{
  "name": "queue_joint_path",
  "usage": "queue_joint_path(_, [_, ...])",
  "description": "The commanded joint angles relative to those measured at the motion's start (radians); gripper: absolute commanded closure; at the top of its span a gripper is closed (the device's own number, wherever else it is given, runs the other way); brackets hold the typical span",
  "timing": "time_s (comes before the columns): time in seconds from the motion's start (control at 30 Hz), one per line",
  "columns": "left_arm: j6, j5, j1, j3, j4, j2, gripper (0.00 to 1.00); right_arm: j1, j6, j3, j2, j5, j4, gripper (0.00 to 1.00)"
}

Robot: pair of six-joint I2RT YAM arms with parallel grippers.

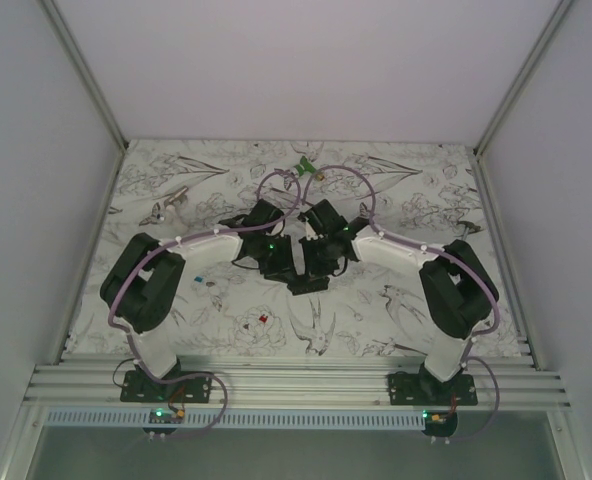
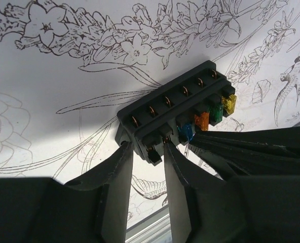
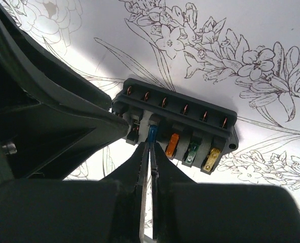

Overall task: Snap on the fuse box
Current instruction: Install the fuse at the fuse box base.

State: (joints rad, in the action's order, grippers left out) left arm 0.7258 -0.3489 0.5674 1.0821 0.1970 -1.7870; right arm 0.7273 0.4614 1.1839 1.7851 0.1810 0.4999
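Note:
The fuse box [image 2: 175, 106] is a black oblong block with a row of copper contacts, resting on the flowered table. It holds a blue fuse [image 3: 152, 132], an orange fuse [image 3: 172, 144], a green one [image 3: 192, 152] and a yellow one [image 3: 211, 158]. My left gripper [image 2: 146, 147] is shut on one end of the box, a finger on each side. My right gripper [image 3: 151, 147] is shut on the blue fuse, which sits in its slot in the fuse box [image 3: 180, 114]. In the top view both grippers [image 1: 298, 265] meet mid-table over the box [image 1: 307, 286].
A green-and-white gadget [image 1: 304, 165] lies at the table's far edge. A loose red fuse [image 1: 263, 319] and a small blue one [image 1: 198, 278] lie on the near left of the table. Metal rails [image 1: 296, 385] run along the near edge.

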Motion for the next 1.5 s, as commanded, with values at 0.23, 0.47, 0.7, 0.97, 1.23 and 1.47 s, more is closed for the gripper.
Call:
queue_joint_path(0.23, [0.046,-0.066,-0.004,-0.043,-0.071,-0.039,0.72,0.037,0.011,0.074,0.062,-0.048,0.059,0.99])
queue_joint_path(0.47, [0.072,-0.103,0.003,-0.053,-0.118,-0.058,0.75,0.063,0.010,0.099,0.118,-0.086,0.097,1.00])
queue_joint_path(0.7, [0.079,-0.101,0.014,-0.059,-0.131,-0.056,0.75,0.094,0.001,0.121,0.207,-0.126,0.136,1.00])
queue_joint_path(0.97, [0.090,-0.098,0.025,-0.066,-0.147,-0.059,0.76,0.145,-0.017,0.142,0.326,-0.162,0.161,1.00])
queue_joint_path(1.23, [0.103,-0.084,0.025,-0.079,-0.172,-0.050,0.76,0.143,-0.044,0.125,0.368,-0.220,0.155,1.00])
queue_joint_path(1.47, [0.068,-0.020,-0.007,-0.089,-0.155,0.047,0.69,0.109,-0.128,0.125,0.198,-0.309,0.173,1.00])
